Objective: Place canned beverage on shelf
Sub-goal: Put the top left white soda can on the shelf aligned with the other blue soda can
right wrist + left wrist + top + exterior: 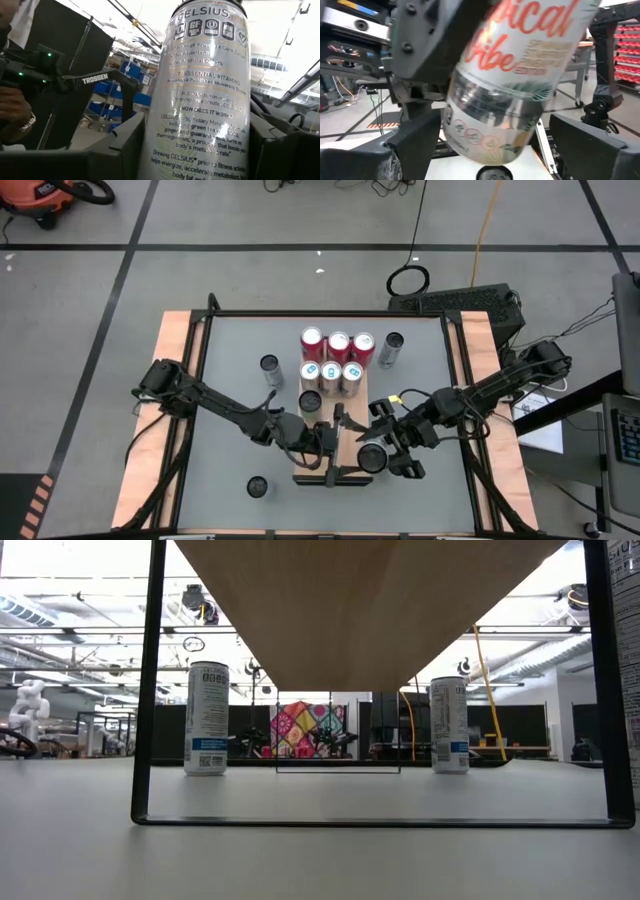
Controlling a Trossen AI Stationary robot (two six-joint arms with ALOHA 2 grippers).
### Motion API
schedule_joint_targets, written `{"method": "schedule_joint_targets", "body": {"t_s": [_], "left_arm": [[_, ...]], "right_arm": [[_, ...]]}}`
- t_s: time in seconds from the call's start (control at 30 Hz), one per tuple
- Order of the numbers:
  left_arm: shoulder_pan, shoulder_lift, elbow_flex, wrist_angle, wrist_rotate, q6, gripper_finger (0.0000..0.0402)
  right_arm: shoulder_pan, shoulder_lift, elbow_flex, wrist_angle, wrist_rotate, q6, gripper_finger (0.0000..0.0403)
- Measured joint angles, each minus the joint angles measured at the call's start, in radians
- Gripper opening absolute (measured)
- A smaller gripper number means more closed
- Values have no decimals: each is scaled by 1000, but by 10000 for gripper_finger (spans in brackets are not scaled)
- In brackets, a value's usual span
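Right end effector [385, 452] is clamped on the canned beverage [372, 457], which is held clear of the counter [230, 345] at the 6 o'clock end of the shelf [350, 412], toward its 3 o'clock edge. The right wrist view shows this can upright between the fingers; the left wrist view shows it tilted.

Left end effector [333, 442] sits just beside it at 9 o'clock, fingers spread wide and gripping nothing.

By my reading the job is well advanced. The 12 o'clock end of the shelf carries a row of red cans [338, 342], a row of white cans [330, 375] and a seventh can [310, 400]. The held can has yet to be set down. Three loose cans remain on the counter, at 10 o'clock [270, 365], 1 o'clock [392, 348] and 7 o'clock [257, 485].

Both arms reach inward from the counter's sides, meeting over the shelf's bare end.
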Motion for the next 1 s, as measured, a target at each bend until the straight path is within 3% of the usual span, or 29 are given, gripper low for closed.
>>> {"method": "schedule_joint_targets", "body": {"t_s": [0.3,0.7,0.87,1.0], "left_arm": [[1,0,0,45,-33,2,365],[0,0,0,37,-21,17,237],[-7,0,0,18,-24,8,238],[-15,0,0,5,-38,-10,242]], "right_arm": [[0,0,0,-4,0,-34,192],[1,-1,0,-6,7,-11,192],[1,-1,0,-19,14,28,207],[19,-25,0,-72,91,46,237]]}}
